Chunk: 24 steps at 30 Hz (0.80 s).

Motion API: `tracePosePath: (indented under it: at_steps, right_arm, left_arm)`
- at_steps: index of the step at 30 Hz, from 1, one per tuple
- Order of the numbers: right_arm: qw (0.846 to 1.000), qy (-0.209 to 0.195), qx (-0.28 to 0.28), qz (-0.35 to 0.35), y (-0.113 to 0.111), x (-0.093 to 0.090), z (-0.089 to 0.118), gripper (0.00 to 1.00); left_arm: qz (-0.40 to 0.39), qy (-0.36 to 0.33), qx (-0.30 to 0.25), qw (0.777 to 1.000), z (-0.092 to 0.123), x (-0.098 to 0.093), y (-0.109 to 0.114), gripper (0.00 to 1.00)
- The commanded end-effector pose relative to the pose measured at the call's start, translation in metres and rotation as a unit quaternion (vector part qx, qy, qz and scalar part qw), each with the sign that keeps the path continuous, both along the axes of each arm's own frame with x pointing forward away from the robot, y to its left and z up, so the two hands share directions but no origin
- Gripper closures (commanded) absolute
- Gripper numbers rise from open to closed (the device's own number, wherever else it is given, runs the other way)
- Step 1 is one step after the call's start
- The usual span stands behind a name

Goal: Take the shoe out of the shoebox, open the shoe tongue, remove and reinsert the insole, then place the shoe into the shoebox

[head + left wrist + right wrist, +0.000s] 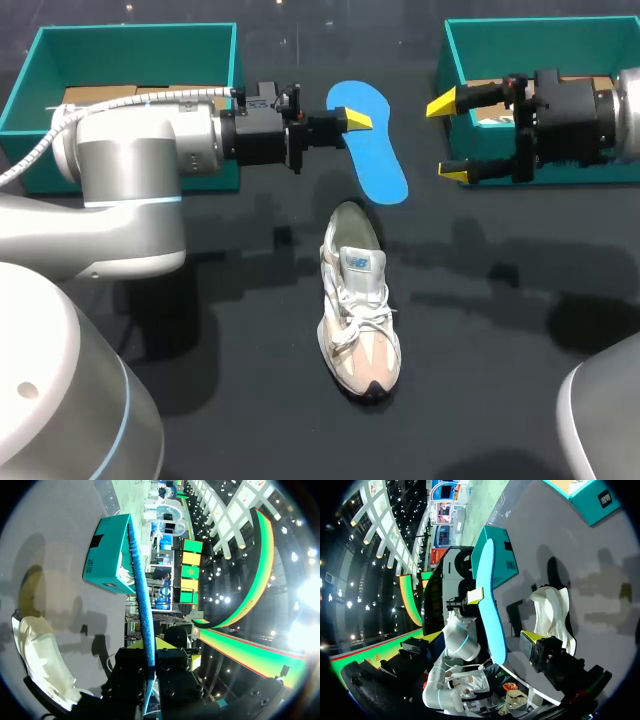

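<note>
at the middle of the counter [480,330] the sneaker [358,305] lies out of the teal shoeboxes [130,30] at the far corners. the left tool [352,122] is clamped on the blue insole [385,170], held above the counter beyond the sneaker, so removal looks done. the right tool [449,138] gapes wide, empty. reinserting and boxing remain.

Our left arm [130,150] hides part of the left shoebox [135,45], our right gripper [448,138] part of the right shoebox [540,40]. The insole [375,160] hides our left gripper's [356,122] lower finger.
</note>
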State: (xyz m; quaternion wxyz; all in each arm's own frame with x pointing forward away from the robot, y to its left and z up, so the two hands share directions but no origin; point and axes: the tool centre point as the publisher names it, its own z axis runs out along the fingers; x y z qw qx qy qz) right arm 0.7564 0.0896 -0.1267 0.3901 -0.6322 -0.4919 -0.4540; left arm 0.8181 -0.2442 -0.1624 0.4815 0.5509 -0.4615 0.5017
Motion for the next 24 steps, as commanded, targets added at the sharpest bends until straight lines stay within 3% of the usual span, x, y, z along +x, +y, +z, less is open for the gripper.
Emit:
tracePosePath:
  at_steps: [1,8,14,18,19,20,22,24]
  right_arm:
    - [0.997,-0.013,0.076,-0.005,0.003,0.003,-0.008,0.00]
    - [0.997,-0.011,0.079,-0.007,0.004,0.004,-0.009,0.00]
    - [0.996,-0.005,0.089,-0.014,0.003,0.004,-0.009,0.00]
    - [0.996,-0.005,0.089,-0.014,0.003,0.004,-0.009,0.00]
    - [0.996,-0.005,0.089,-0.014,0.003,0.004,-0.009,0.00]
    - [0.996,-0.005,0.089,-0.014,0.003,0.004,-0.009,0.00]
    - [0.996,-0.005,0.089,-0.014,0.003,0.004,-0.009,0.00]
    - [0.996,-0.005,0.089,-0.014,0.003,0.004,-0.009,0.00]
  left_arm:
    - [0.001,0.000,0.000,1.000,0.000,-0.001,0.000,1.00]
    - [0.001,0.000,0.000,1.000,0.000,-0.001,0.000,1.00]
    - [0.004,-0.077,-0.021,0.997,0.011,0.005,0.011,1.00]
    - [0.015,-0.200,-0.031,0.979,0.026,0.008,0.020,1.00]
    - [0.013,-0.252,-0.035,0.967,0.029,0.008,0.022,1.00]
    - [0.003,-0.336,-0.045,0.941,0.031,0.006,0.024,1.00]
    - [0.008,-0.416,-0.052,0.908,0.031,0.006,0.028,1.00]
    - [0.008,-0.416,-0.052,0.908,0.031,0.006,0.028,1.00]
